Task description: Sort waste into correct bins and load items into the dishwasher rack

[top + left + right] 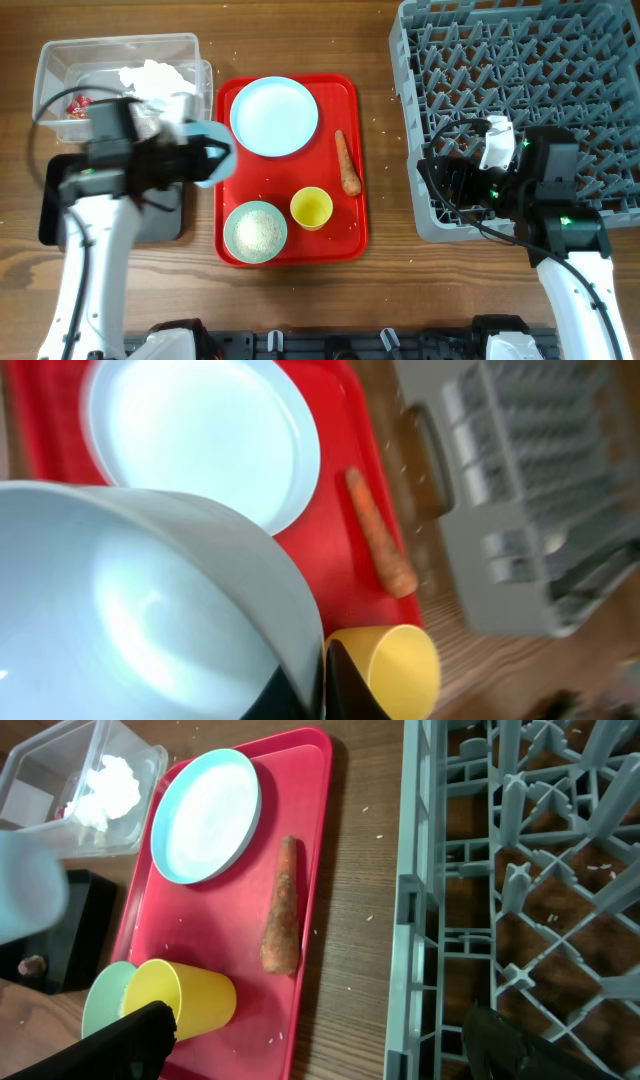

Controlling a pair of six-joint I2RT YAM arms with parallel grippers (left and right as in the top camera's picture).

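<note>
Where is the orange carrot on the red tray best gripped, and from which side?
Across the middle of the orange carrot, with the gripper coming from straight above: it lies flat on the red plastic tray, long and thin, with nothing touching its sides.

Held bowl: small round pale blue bowl [150,600], left wrist view; blurred, cut off at left and bottom edges.
Left gripper [322,682]: only dark fingertips show, at the bottom edge.
Rack: large grey plastic grid rack [540,480]; blurred, cut off at right.
Black tray: shallow black rectangular tray [168,215], overhead; mostly hidden under the left arm [120,160].
Second bowl: pale blue bowl [100,1005], right wrist view; mostly behind the small yellow cup [185,1000], contents hidden.
Lump: small brown lump [33,963]; too small to identify.
</note>
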